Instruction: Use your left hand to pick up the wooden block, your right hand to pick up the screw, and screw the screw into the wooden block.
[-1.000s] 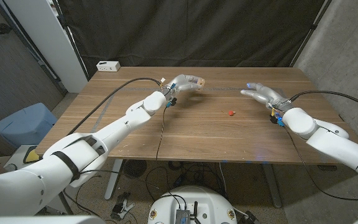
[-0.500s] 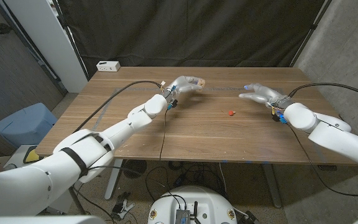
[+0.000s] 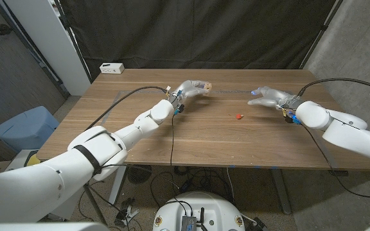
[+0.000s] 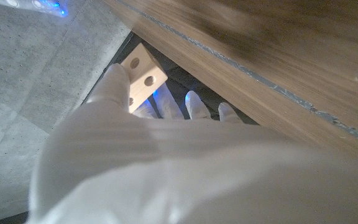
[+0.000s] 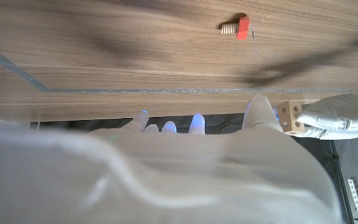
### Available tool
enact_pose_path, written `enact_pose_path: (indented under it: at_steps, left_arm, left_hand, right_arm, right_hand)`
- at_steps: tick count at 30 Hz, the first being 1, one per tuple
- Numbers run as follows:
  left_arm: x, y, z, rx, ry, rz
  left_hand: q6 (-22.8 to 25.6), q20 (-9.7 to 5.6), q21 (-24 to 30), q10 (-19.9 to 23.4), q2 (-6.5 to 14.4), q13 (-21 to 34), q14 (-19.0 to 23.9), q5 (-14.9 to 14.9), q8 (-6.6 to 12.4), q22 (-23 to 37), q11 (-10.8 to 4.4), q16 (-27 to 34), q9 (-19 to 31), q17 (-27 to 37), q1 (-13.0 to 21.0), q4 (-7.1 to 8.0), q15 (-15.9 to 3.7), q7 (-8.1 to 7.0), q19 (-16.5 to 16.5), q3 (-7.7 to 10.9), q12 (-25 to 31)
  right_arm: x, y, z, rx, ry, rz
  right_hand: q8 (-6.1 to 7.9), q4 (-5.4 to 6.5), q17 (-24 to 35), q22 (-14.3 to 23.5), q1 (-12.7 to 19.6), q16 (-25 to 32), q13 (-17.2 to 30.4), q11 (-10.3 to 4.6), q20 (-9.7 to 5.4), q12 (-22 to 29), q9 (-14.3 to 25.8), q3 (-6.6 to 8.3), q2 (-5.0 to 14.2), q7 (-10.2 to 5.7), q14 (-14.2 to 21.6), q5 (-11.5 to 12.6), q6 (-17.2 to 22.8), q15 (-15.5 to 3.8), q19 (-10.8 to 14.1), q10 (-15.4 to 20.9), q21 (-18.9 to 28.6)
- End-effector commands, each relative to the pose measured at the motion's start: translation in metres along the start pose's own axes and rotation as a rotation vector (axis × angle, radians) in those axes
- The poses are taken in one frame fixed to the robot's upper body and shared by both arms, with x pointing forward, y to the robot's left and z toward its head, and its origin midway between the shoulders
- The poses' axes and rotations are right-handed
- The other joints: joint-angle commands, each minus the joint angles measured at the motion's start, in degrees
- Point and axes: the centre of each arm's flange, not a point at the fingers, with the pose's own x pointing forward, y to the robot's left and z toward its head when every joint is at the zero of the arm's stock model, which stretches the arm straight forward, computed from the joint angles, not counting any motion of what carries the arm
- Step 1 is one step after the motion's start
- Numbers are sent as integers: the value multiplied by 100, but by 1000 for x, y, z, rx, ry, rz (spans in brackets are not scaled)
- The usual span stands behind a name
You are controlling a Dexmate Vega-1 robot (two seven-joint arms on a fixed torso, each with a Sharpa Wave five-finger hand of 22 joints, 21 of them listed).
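Two hands: left hand (image 3: 189,88) around wooden block (image 3: 205,85), right hand (image 3: 268,96) spread, bare.

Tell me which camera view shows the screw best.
The right wrist view: the screw lies alone on the bare wooden table, its red head and pale threaded shank both distinct. In the head view it is a small red dot between the two hands. The left wrist view gives no clear sight of it.
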Motion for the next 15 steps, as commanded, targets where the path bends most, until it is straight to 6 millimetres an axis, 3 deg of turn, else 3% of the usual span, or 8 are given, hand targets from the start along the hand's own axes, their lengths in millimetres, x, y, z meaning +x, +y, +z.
enact_pose_path:
  at_steps: [1, 15]
  left_arm:
    - [2, -3, 1, -3, 0, -13]
    - [1, -6, 3, -3, -1, -22]
  left_hand:
    - [6, -7, 36, -27, 48, 5, 2, 8, 26, 17, 5, 38, 10, 12, 18, 31, -532, -15, 5, 17, -9]
    - [-46, -36, 48, -30, 74, -21, 14, 16, 1, 19, 7, 42, 7, 11, 18, 28, -505, -15, 29, 23, -8]
  right_arm:
    - [1, -10, 7, -141, -17, 87]
    - [9, -12, 23, -297, -120, 77]
  right_hand:
    - [50, -4, 18, 9, 118, 13, 27, -25, 4, -2, 17, 67, -17, -84, -83, -37, 37, 50, -3, -98, -13]
    - [-5, 1, 24, 12, 321, 56, 33, -116, 36, -1, 32, 138, -76, -103, -35, -87, -83, 59, 105, -252, 32]
